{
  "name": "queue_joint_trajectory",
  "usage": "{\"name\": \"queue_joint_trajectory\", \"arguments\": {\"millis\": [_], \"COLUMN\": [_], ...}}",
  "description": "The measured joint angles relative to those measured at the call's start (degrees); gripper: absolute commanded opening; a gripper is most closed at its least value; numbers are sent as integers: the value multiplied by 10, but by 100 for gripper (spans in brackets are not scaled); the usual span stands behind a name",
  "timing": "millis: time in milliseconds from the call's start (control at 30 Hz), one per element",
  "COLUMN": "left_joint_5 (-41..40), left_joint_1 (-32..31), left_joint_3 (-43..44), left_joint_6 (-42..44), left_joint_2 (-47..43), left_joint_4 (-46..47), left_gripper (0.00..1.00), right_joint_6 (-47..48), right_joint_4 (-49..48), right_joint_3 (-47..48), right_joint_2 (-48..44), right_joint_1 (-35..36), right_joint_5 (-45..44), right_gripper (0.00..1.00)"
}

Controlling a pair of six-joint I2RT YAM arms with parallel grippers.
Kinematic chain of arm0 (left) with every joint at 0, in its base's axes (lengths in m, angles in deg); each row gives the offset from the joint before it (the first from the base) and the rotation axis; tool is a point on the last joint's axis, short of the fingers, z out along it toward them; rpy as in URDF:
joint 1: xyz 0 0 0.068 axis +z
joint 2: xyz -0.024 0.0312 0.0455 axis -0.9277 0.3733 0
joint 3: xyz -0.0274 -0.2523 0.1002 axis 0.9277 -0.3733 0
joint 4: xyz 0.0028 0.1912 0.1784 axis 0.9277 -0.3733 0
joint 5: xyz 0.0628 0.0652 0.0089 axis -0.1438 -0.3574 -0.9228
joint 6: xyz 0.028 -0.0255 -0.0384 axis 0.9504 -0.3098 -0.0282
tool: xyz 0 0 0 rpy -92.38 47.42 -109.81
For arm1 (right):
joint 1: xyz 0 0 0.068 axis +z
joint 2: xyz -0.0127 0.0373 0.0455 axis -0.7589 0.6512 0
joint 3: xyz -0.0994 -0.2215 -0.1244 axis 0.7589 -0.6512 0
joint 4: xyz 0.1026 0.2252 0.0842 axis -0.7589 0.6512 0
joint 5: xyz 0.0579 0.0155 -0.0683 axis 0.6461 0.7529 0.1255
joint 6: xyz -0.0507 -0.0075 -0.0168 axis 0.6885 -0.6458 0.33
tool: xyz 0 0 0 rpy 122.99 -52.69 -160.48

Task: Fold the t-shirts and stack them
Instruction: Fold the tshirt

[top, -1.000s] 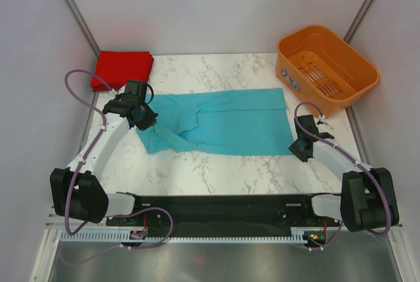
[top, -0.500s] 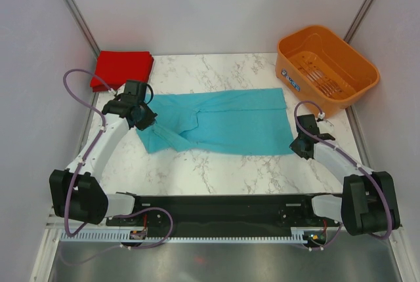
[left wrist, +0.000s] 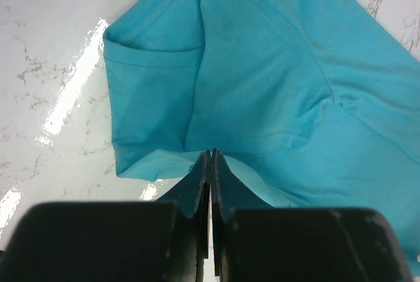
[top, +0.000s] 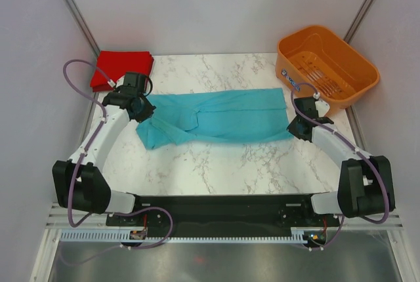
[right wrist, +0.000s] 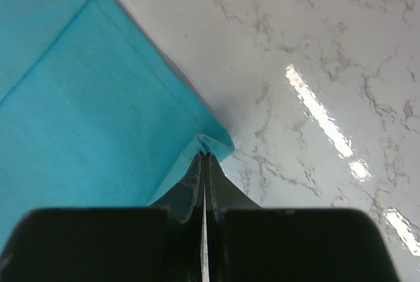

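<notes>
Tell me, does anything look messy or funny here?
Nothing is spilled or broken. Only the blue shirt looks rumpled: its left end is bunched in folds where the left gripper pinches it. The red shirt lies neatly folded.

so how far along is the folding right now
Done: the red t-shirt lies folded at the far left. In hand: the teal t-shirt is stretched across the middle, with the left gripper shut on its near edge at the collar end and the right gripper shut on its near hem corner. Left: finishing the teal folds and stacking it with the red one.
</notes>
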Motion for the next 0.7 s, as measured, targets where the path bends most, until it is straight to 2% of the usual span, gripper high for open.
{"name": "queue_joint_trajectory", "arguments": {"millis": [433, 700], "left_joint_5": [4, 60], "left_joint_1": [39, 45], "left_joint_3": [105, 184], "left_joint_6": [47, 106], "left_joint_2": [102, 220], "left_joint_4": [-1, 5], "left_gripper": [2, 2], "right_joint_6": [43, 54], "right_joint_4": [-19, -26], "right_joint_3": [122, 185], "right_joint_2": [114, 189], "right_joint_1": [0, 0], "right_joint_5": [10, 7], "right_gripper": [0, 0]}}
